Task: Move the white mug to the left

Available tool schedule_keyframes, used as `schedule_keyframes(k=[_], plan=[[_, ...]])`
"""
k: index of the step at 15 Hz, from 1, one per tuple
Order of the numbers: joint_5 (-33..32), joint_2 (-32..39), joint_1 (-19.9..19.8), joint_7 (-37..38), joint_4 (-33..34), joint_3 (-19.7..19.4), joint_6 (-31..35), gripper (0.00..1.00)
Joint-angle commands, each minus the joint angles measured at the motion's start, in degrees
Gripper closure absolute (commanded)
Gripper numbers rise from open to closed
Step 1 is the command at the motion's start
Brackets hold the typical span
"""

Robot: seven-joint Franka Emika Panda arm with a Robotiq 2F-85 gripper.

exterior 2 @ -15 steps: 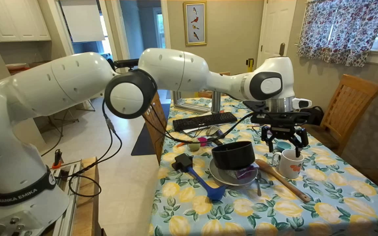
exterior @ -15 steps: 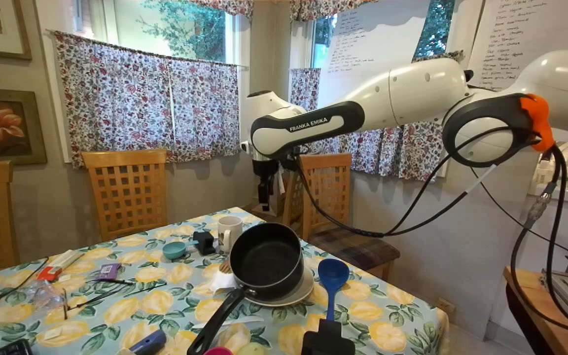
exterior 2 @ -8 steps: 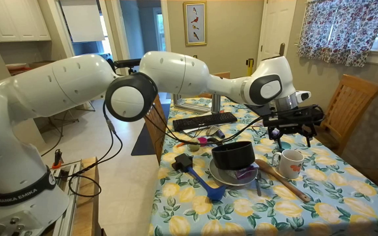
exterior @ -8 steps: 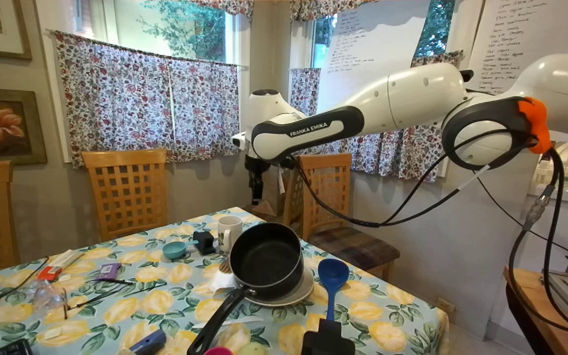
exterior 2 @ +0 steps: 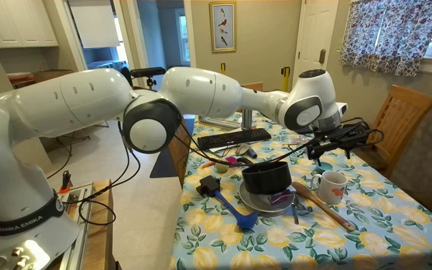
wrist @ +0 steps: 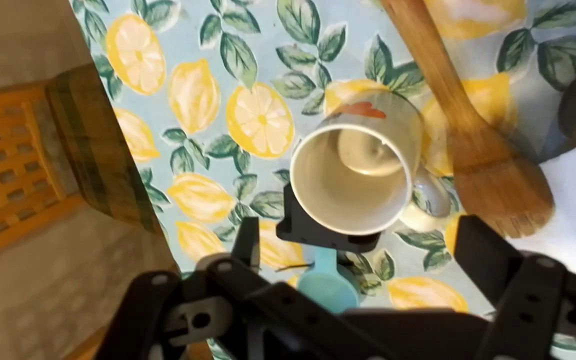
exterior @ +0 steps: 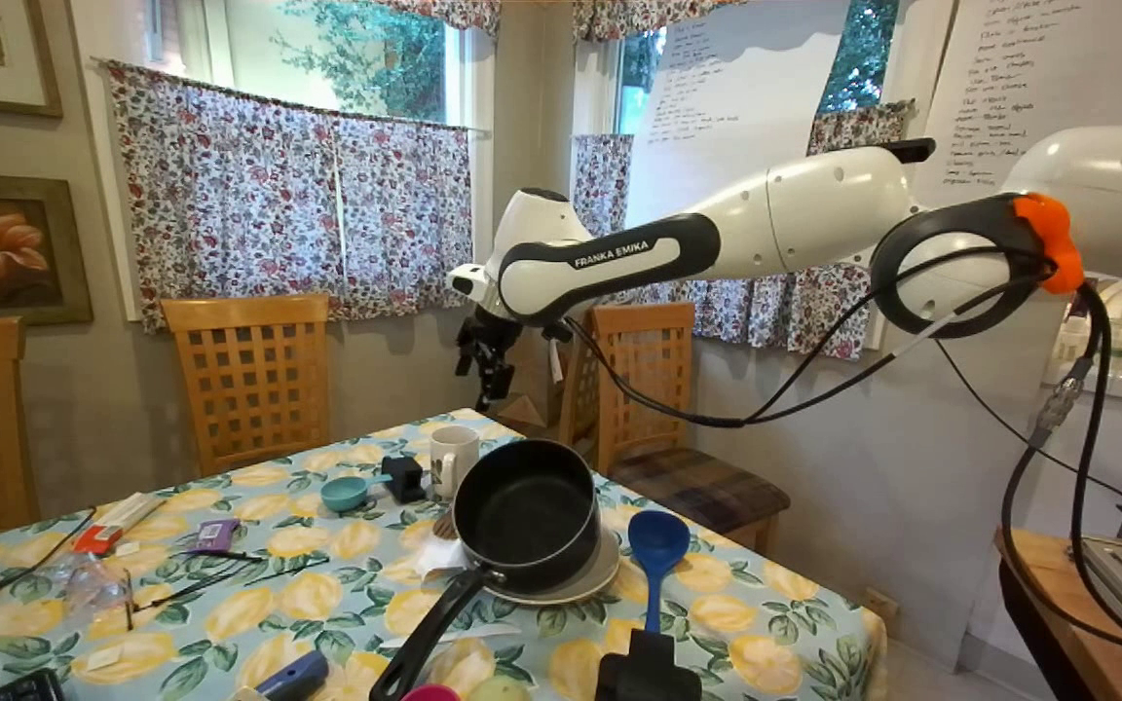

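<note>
The white mug (exterior 2: 333, 188) stands upright on the lemon-print tablecloth, with an orange-red motif on its side. It also shows in an exterior view (exterior: 454, 460) behind the pan. In the wrist view the mug (wrist: 350, 185) is seen from above, its open rim facing the camera and its handle to the lower right. My gripper (wrist: 362, 239) is open and empty, its fingers wide apart and apart from the mug. In both exterior views the gripper (exterior 2: 333, 159) (exterior: 476, 387) hangs tilted above table height, higher than the mug.
A black block (wrist: 313, 225) sits close beside the mug, with a teal scoop (wrist: 325, 287) beyond it. A wooden utensil (wrist: 448, 95) lies on the handle side. A black pan (exterior 2: 266, 179) rests on a plate (exterior 2: 251, 204). A blue ladle (exterior 2: 234, 210) lies nearby.
My gripper has tilted and turned. It has shifted left in an exterior view and slightly up and right in an exterior view. The mug has not moved.
</note>
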Motion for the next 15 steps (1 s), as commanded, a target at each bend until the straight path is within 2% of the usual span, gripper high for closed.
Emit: schedule_keyframes(k=[1, 4, 5, 6, 8, 12, 15], plan=[[4.37, 4.24, -1.74, -12.34, 5.91, 7.4, -2.51, 0.0], [8.11, 4.91, -2.67, -20.6, 7.11, 11.3, -9.61, 0.0], [6.6, 4.46, -1.25, -15.35, 6.19, 7.87, -6.68, 0.0], [6.94, 3.12, -1.6, -16.07, 3.7, 8.04, -6.3, 0.0], [6.27, 2.5, -1.21, -15.55, 3.07, 7.07, -4.97, 0.0], [2.27, 3.47, 0.41, -10.28, 3.09, 0.45, -4.87, 0.0], [1.33, 5.86, 0.51, -10.53, 4.56, -1.05, -5.24, 0.0]])
